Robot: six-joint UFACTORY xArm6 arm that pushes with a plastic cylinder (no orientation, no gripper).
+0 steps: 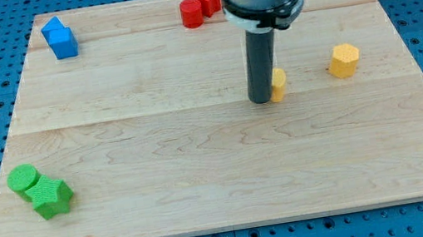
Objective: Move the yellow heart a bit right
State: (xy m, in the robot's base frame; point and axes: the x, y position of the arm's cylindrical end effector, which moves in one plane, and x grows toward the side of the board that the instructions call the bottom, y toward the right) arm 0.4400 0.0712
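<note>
A small yellow block (278, 83), partly hidden behind my rod, sits near the middle of the wooden board (204, 178); its shape cannot be made out. My tip (262, 100) rests on the board touching that block's left side. A second yellow block (344, 60), roughly hexagonal, lies further to the view's right.
Two blue blocks (60, 38) sit at the top left. Two red blocks (201, 5) lie at the top, just left of the arm. A green cylinder (24, 178) and a green star-like block (51, 198) sit at the bottom left. Blue pegboard surrounds the board.
</note>
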